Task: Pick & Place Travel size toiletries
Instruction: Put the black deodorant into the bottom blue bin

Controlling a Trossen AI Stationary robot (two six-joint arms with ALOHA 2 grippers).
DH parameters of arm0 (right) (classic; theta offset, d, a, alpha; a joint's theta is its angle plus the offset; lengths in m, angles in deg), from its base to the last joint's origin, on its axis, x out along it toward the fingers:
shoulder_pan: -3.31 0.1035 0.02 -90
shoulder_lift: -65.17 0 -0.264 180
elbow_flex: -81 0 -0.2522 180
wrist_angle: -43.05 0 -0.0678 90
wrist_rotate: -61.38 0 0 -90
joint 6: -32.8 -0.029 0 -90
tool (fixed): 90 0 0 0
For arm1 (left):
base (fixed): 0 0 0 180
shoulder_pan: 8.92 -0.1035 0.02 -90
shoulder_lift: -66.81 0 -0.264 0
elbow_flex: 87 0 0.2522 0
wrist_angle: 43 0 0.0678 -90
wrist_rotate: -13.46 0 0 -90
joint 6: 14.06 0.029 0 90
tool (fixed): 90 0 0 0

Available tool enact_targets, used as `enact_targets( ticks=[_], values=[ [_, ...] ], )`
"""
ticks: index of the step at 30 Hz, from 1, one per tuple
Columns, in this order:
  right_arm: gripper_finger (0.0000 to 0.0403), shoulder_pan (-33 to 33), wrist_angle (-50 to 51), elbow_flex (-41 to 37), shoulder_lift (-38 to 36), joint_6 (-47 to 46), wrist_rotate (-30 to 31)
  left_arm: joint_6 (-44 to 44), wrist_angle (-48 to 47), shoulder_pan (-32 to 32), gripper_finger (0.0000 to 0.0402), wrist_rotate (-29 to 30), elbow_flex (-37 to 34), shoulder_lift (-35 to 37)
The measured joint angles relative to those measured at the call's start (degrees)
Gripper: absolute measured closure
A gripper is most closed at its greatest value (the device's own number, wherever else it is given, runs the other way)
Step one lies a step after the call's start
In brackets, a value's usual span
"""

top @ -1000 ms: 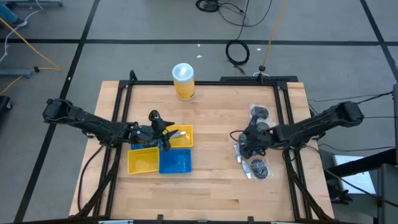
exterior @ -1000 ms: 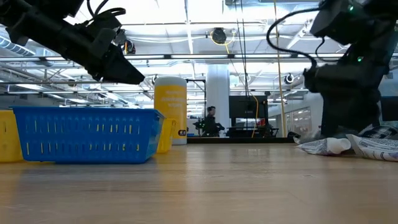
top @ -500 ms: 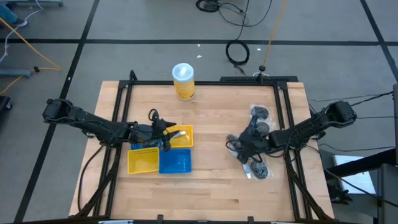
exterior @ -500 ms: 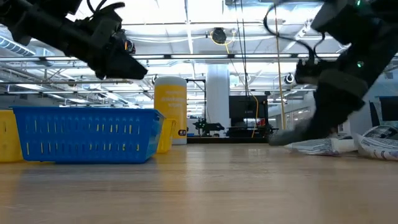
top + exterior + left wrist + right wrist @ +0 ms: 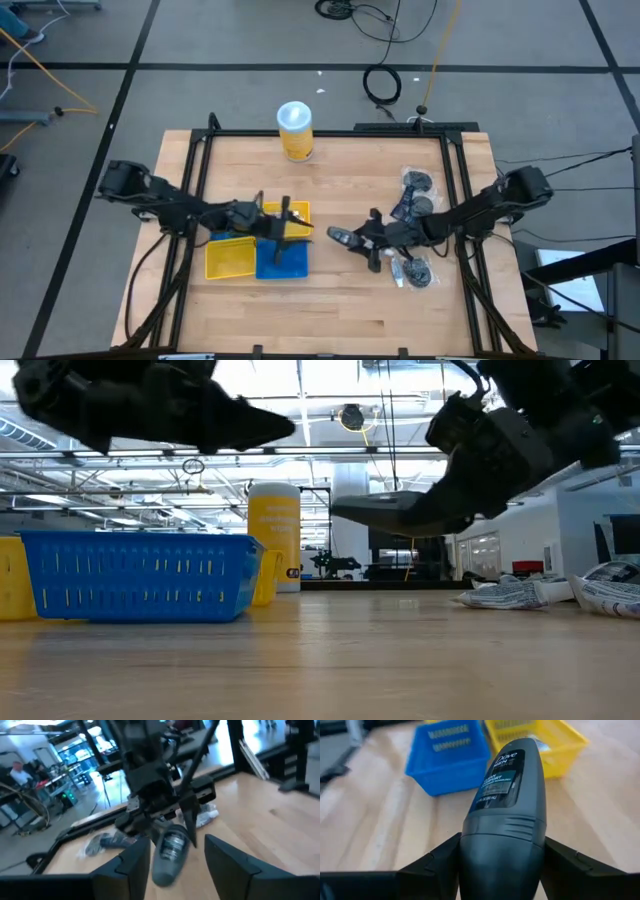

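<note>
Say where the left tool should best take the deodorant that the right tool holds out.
Probably the free labelled end of the deodorant, which sticks out past the right tool gripping its ribbed cap. The left tool, open, should come straight on from the side of the trays, fingers across the body.

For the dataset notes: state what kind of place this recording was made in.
Likely a robotics lab or workshop in a large open hall. The wooden table stands on a grey floor with loose cables, ceiling light strips run far back, and a person sits at cluttered workbenches.
</note>
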Motion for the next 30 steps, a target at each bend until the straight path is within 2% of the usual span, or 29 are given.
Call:
enact_targets(
  ticks=[4,8,11,14,20,30],
  values=[
    [0.0197,-1.21,-5.87,0.00,3.49,0.48,-2.88,3.64,-11.92,0.00,0.0156,0.05,7.82,-4.20],
    [0.0196,-2.00,-6.47,-0.02,4.45,0.44,-3.14,4.45,-24.54,0.00,0.0091,1.95,16.28,-7.88],
    [0.0195,-2.21,-6.53,0.00,4.47,0.44,-3.13,4.67,-27.44,0.00,0.0056,4.90,20.63,-11.62],
    [0.0194,-2.21,-7.12,0.04,4.35,0.44,-3.19,7.62,-27.37,0.00,0.0042,6.12,23.28,-15.53],
    [0.0194,-2.21,-8.11,0.02,4.35,0.56,-6.17,11.76,-27.51,0.00,0.0055,7.03,26.35,-20.38],
    [0.0193,-2.21,-8.37,0.04,4.35,1.07,-6.20,11.94,-27.56,-0.14,0.0156,5.17,26.99,-20.80]
  ],
)
